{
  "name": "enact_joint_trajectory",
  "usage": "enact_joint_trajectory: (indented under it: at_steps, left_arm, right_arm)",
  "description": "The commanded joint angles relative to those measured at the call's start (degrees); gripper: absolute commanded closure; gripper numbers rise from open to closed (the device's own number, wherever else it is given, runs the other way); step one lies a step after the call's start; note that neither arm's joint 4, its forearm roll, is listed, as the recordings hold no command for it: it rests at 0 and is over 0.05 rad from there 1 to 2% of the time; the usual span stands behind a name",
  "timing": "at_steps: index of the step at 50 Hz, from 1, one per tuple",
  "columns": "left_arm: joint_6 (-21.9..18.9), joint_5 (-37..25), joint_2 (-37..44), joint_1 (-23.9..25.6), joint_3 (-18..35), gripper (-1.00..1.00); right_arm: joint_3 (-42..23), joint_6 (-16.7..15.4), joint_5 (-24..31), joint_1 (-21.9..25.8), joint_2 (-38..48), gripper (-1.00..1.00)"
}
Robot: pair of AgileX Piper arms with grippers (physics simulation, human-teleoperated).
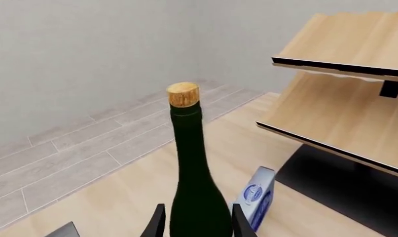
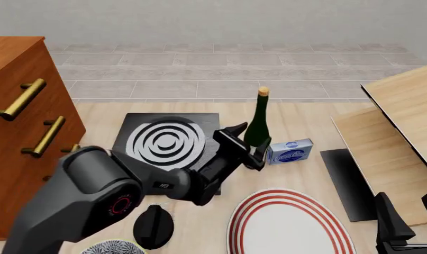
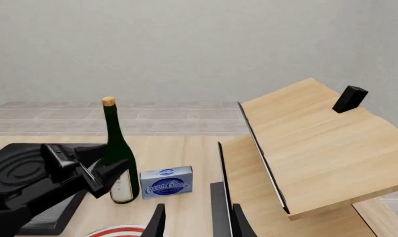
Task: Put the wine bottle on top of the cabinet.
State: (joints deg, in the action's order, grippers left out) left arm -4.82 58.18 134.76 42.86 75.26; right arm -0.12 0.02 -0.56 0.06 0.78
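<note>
One wine bottle [image 2: 257,124] stands upright on the surface [image 2: 319,119], clamped low by the left end effector [image 2: 247,145]. One cabinet [image 2: 19,121] is seen at left. The right end effector [image 2: 409,222] is held parted, empty.

Left arm, grey-and-black jointed robot limb, enters from the lower left of the front view and reaches forward and rightward, forearm angled up toward mid-scene. Its black two-fingered left claw [image 2: 252,145] sits at the lower body of the tall dark green glass wine bottle [image 2: 257,127], one finger on each side; the left wrist view shows both black fingers [image 1: 157,222] flanking the bottle's body closely, bottle upright between them. Contact looks likely, firm grip not certain. Right arm mostly out of frame; only its black right claw [image 2: 409,222] shows at the lower right corner, fingers pointing up and forward, spread apart with nothing between them.
</note>
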Motion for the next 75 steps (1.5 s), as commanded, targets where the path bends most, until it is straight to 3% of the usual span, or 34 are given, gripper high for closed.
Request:
enact_joint_trajectory:
  at_steps: [1, 19, 20, 38, 75]
  left_arm:
    - [-0.28, -0.98, 2.0, -0.35, 3.12, -1.0]
    - [-0.58, -2.21, 4.46, 0.01, 6.38, -1.0]
    - [-0.93, -2.09, 4.76, 0.02, 6.39, 1.0]
    - [-1.66, -1.04, 3.42, -0.37, 3.96, 1.0]
    - [-2.61, 2.79, -5.66, -1.18, -8.64, 1.0]
  right_arm:
    - [0.0, 0.01, 0.0, 0.01, 0.0, -1.0]
    - [0.0, 0.0, 0.0, 0.0, 0.0, -1.0]
    - [0.0, 0.0, 0.0, 0.0, -0.01, -1.0]
    - [0.0, 0.01, 0.0, 0.0, 0.0, -1.0]
    - [0.0, -0.01, 0.0, 0.01, 0.0, -1.0]
